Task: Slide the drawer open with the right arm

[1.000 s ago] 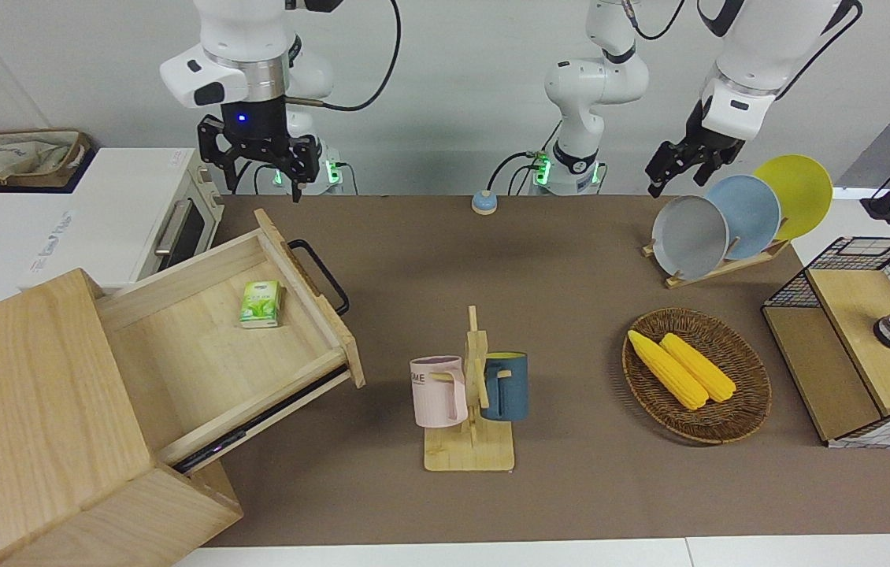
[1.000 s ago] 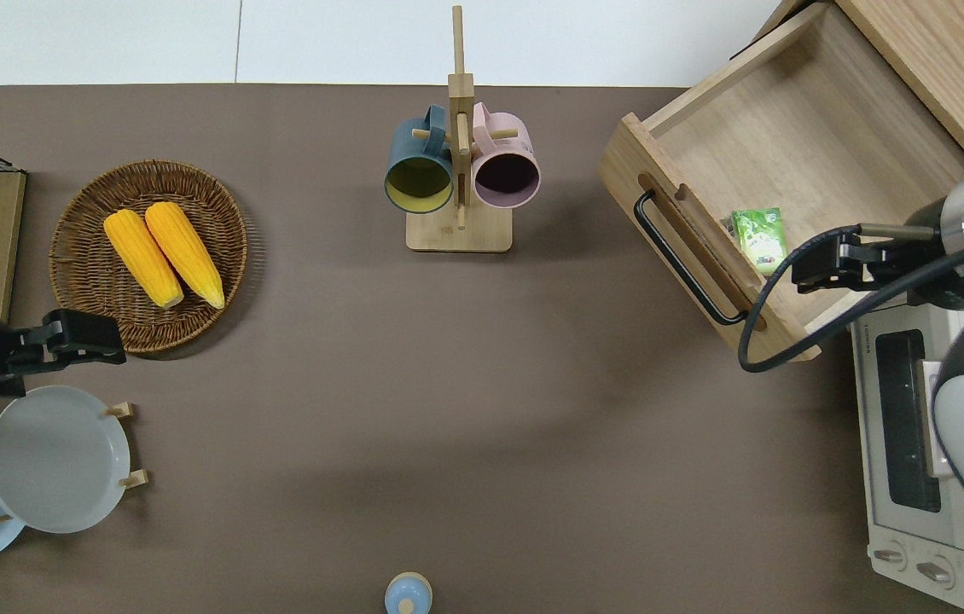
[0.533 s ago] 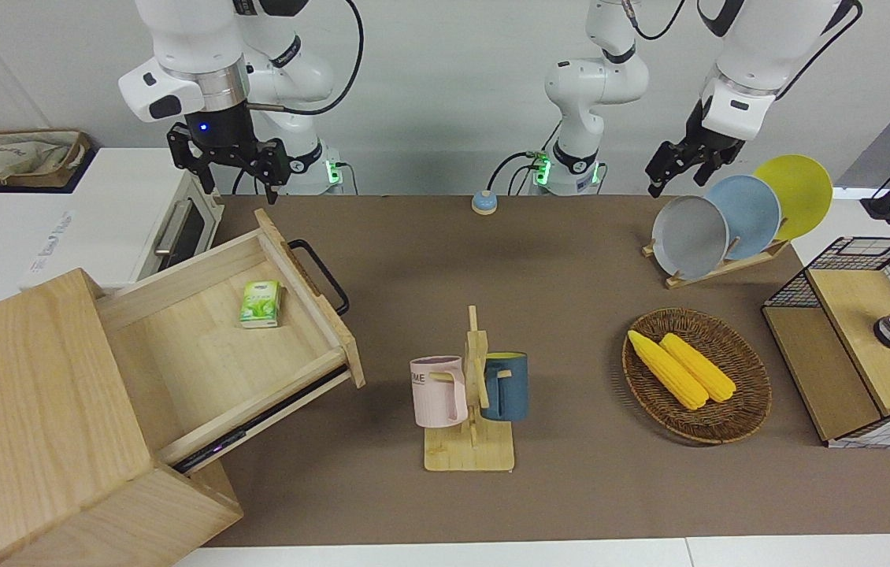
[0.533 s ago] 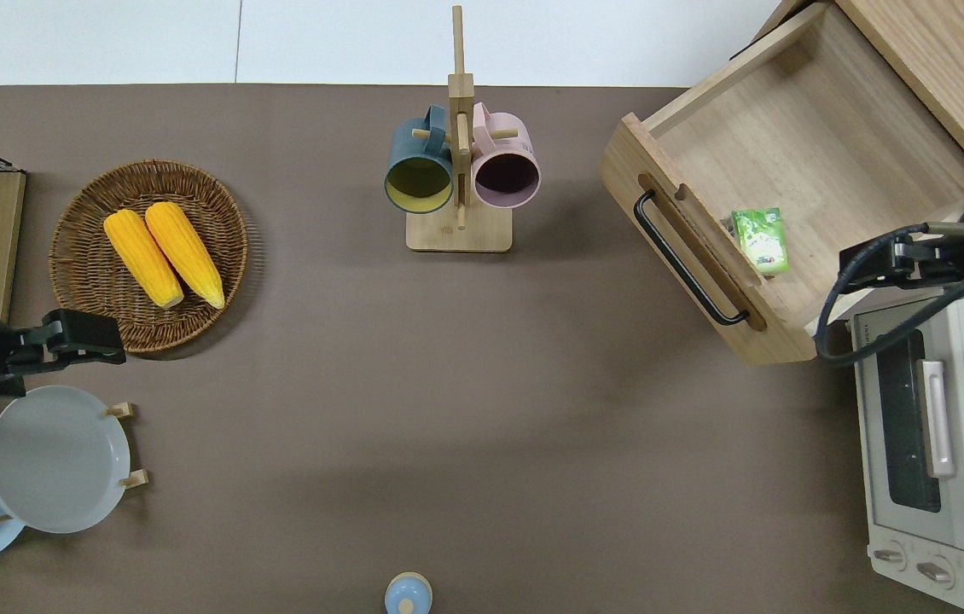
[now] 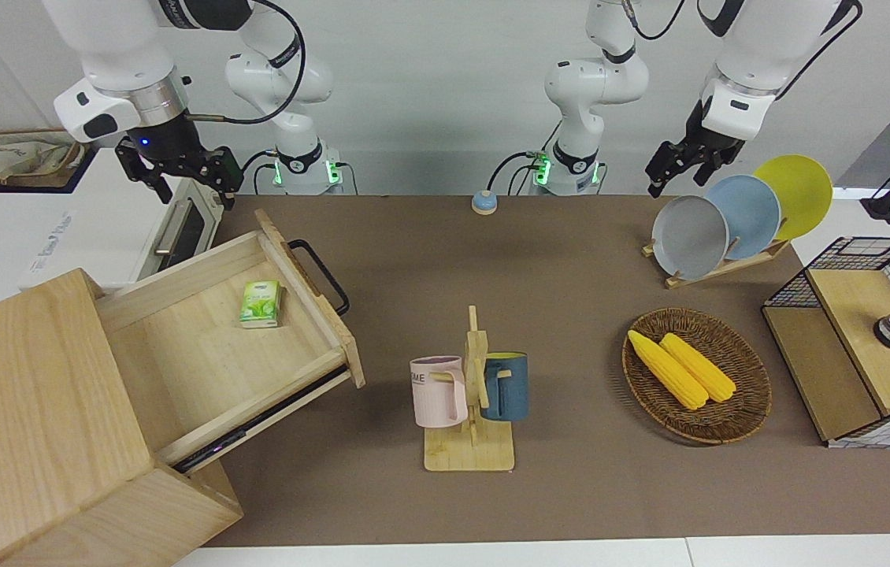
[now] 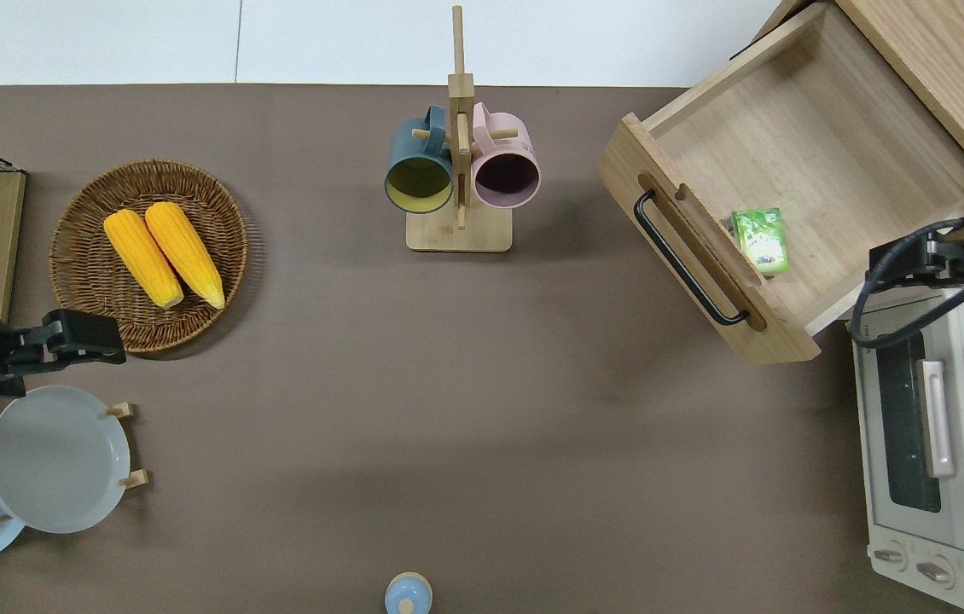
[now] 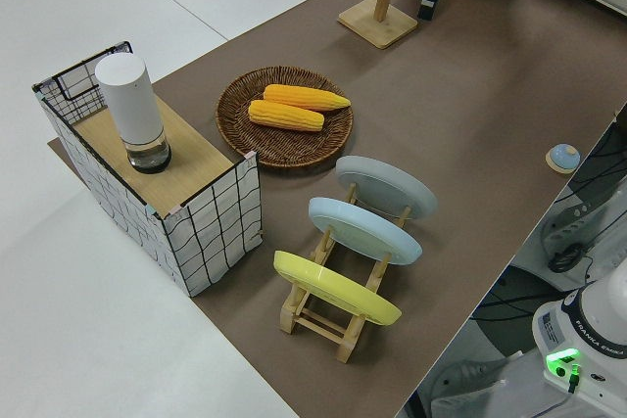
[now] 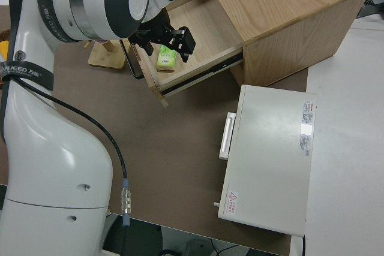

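The wide light-wood drawer (image 5: 201, 339) stands pulled far out of the pale wooden cabinet (image 5: 27, 394). Its black bar handle (image 5: 320, 276) faces the middle of the table. A small green packet (image 5: 260, 304) lies inside it. In the overhead view the drawer (image 6: 806, 162), its handle (image 6: 687, 260) and the packet (image 6: 760, 239) all show. My right gripper (image 5: 177, 177), with its blue light, is open, empty and up in the air. It hangs over the seam between the drawer's side wall and the white toaster oven (image 6: 943, 443), as the overhead view (image 6: 885, 264) shows. The left arm is parked.
A wooden mug rack (image 5: 470, 394) with a pink and a blue mug stands mid-table. A wicker basket (image 5: 697, 376) with two corn cobs, a plate rack (image 5: 728, 216) and a wire-mesh box (image 5: 854, 339) sit toward the left arm's end. A small blue button (image 5: 483, 202) lies near the robots.
My right gripper has moved away from over the drawer's handle end toward the toaster oven, still open and empty. The drawer has not moved. The left arm is still.
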Motion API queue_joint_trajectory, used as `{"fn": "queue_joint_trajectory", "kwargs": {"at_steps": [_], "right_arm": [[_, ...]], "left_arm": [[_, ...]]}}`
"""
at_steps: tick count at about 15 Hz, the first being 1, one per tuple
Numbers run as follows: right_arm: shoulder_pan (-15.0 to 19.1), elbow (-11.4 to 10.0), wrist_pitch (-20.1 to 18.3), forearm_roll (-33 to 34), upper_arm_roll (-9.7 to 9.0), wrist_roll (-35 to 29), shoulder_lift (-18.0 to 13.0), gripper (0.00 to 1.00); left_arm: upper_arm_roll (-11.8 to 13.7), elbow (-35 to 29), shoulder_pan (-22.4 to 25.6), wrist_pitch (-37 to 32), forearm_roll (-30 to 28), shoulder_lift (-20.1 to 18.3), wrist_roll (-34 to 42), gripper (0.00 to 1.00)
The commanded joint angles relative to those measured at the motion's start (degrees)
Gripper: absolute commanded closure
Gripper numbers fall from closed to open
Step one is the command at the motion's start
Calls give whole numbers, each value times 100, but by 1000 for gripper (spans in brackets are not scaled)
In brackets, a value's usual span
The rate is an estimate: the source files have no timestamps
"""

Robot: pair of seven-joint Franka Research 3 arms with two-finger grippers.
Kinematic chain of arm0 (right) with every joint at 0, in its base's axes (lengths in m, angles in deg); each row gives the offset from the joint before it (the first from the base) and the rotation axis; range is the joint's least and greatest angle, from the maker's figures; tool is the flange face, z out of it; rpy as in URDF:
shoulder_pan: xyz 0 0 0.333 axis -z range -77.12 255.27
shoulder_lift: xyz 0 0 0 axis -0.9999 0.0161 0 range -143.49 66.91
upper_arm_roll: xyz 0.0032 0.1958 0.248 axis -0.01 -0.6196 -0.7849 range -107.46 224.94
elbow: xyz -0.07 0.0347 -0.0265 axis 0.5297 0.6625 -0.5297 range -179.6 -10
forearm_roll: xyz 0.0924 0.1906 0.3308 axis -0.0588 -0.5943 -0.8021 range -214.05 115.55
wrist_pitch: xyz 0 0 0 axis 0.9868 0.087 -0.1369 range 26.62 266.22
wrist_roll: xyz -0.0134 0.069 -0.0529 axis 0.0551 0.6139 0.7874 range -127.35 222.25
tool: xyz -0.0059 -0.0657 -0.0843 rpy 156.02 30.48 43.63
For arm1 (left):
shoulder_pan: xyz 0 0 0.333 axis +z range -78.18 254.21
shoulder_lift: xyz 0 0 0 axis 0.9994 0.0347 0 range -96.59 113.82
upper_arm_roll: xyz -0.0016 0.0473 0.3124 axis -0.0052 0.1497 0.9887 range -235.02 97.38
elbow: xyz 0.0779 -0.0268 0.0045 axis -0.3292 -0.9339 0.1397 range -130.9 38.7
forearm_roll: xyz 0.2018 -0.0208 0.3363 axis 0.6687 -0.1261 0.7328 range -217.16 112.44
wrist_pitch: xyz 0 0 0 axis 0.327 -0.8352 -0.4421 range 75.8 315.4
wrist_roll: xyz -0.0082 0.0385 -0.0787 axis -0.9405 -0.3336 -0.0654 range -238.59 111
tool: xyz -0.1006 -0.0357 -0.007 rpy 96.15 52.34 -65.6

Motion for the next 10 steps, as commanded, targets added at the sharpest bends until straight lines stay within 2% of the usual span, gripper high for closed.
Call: {"fn": "queue_joint_trajectory", "kwargs": {"at_steps": [1, 5, 7, 10], "right_arm": [[-228, -206, -9, -180, 282, 114, -241, 11], [-290, -469, 140, -189, 483, 358, -452, 11], [-334, -470, 141, -137, 563, 789, -453, 11], [-334, -435, 97, -145, 554, 844, -426, 11]], "left_arm": [[24, 21, -1, -89, -5, -46, 42, 7], [24, 21, -1, -89, -5, -46, 42, 7], [24, 21, -1, -89, -5, -46, 42, 7], [24, 21, -1, -89, -5, -46, 42, 7]]}}
